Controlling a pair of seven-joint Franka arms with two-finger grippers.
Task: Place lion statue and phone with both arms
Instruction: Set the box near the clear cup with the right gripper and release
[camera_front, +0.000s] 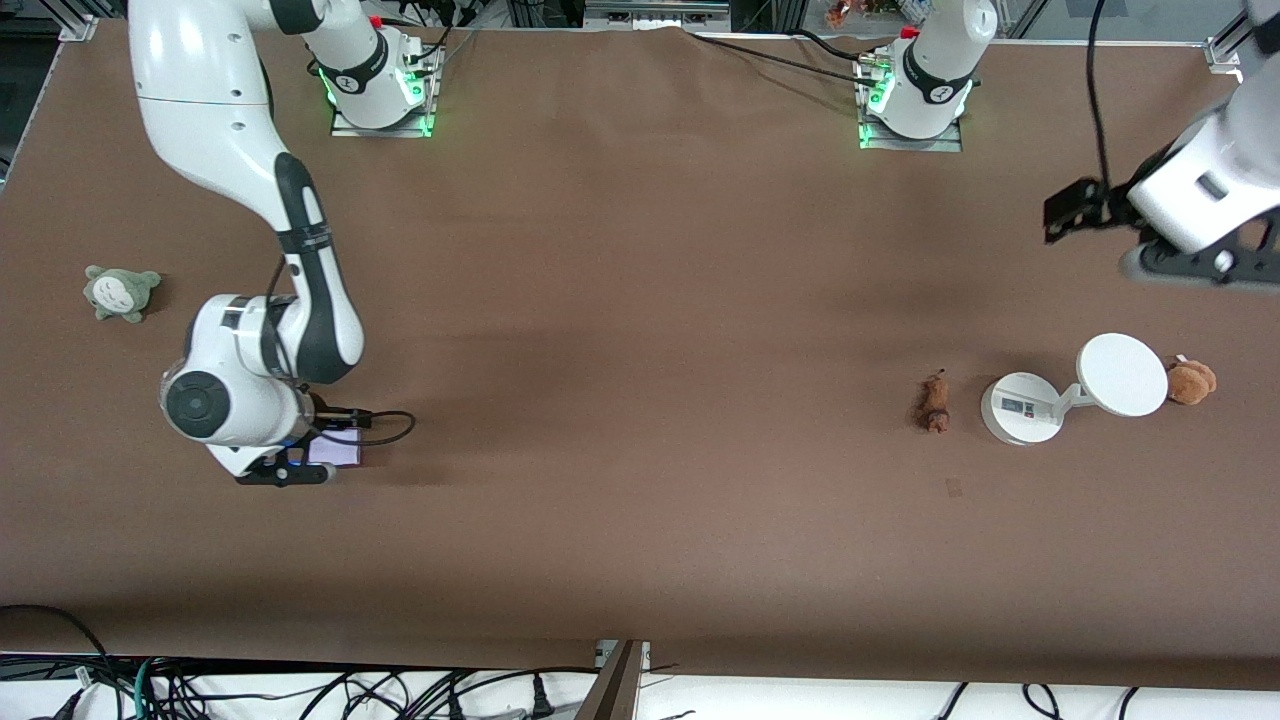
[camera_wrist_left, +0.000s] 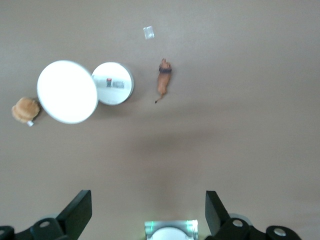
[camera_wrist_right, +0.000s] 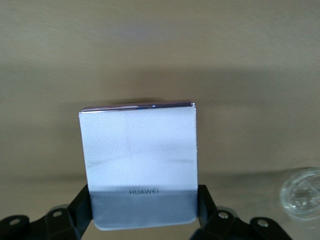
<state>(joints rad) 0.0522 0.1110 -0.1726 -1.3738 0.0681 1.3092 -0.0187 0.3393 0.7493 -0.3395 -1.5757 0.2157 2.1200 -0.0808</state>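
The phone (camera_wrist_right: 139, 160) is a pale lavender-white slab with a grey band, and my right gripper (camera_wrist_right: 144, 200) is shut on its two sides. In the front view the phone (camera_front: 336, 450) shows low over the table at the right arm's end, under the right gripper (camera_front: 290, 472). The lion statue (camera_front: 935, 402) lies on the table toward the left arm's end, small and brown-orange with a thin tail (camera_wrist_left: 163, 81). My left gripper (camera_front: 1185, 268) hangs high over that end of the table, open and holding nothing (camera_wrist_left: 147, 199).
A white round-disc device (camera_front: 1025, 408) with a small display stands beside the lion statue, and a light-brown plush (camera_front: 1190, 382) lies just past its disc. A grey-green plush (camera_front: 120, 292) sits at the right arm's end. A small tape scrap (camera_front: 953, 487) lies nearer the camera than the lion.
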